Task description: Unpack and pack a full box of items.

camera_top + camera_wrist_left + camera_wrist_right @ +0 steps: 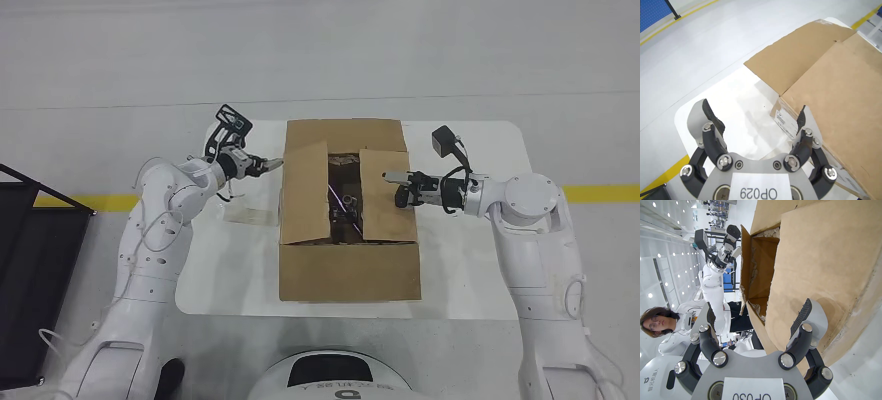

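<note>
A brown cardboard box (345, 260) stands in the middle of the white table (470, 280). Its two top flaps lie partly closed, and dark items (343, 208) show through the gap between them. My left gripper (272, 165) is open beside the box's left flap (829, 85), near its far corner, with one fingertip (801, 116) close against the flap's edge. My right gripper (392, 178) hangs open over the right flap (819, 266), and that flap's inner edge lies beyond its fingertips (803, 311). In the right wrist view the left gripper (728, 255) shows beyond the raised left flap.
A clear plastic bag (240, 205) lies on the table just left of the box. A white label (785, 123) is stuck on the box's side wall. A dark rack (20, 270) stands on the floor at the far left. A yellow floor line (600, 192) runs under the table.
</note>
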Robot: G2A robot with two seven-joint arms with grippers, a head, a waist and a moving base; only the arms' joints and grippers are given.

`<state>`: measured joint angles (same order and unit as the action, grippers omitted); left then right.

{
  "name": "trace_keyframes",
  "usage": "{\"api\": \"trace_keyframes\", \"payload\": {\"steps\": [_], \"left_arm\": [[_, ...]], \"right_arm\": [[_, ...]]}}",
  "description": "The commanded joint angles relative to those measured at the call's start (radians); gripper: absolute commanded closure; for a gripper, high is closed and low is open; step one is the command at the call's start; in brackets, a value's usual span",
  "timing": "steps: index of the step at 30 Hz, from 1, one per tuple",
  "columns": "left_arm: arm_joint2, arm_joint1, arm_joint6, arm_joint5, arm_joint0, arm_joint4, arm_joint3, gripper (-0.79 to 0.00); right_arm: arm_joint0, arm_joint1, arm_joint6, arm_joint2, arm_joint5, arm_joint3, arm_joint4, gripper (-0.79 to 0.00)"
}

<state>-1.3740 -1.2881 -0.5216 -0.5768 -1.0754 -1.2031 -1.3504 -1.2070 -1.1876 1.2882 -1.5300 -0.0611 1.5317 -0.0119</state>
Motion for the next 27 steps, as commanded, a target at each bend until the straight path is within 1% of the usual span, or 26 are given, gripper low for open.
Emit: {"api": "trace_keyframes", "payload": {"steps": [1, 16, 20, 22, 27], "left_arm": [[0.0, 0.0, 0.0, -0.001, 0.0, -0.001, 0.0, -0.785], [0.004, 0.0, 0.006, -0.007, -0.004, 0.004, -0.002, -0.785], [0.054, -0.001, 0.045, -0.032, -0.026, -0.034, -0.011, -0.785], [0.074, -0.001, 0.049, -0.037, -0.022, -0.052, -0.005, -0.785], [0.116, -0.005, 0.047, -0.033, 0.008, -0.055, 0.049, -0.785]], "right_arm": [[0.0, 0.0, 0.0, 0.0, 0.0, 0.0, 0.0, -0.785], [0.0, 0.0, 0.0, 0.0, 0.0, 0.0, 0.0, -0.785], [0.0, 0.0, 0.0, 0.0, 0.0, 0.0, 0.0, -0.785], [0.0, 0.0, 0.0, 0.0, 0.0, 0.0, 0.0, -0.785], [0.0, 0.0, 0.0, 0.0, 0.0, 0.0, 0.0, -0.785]]}}
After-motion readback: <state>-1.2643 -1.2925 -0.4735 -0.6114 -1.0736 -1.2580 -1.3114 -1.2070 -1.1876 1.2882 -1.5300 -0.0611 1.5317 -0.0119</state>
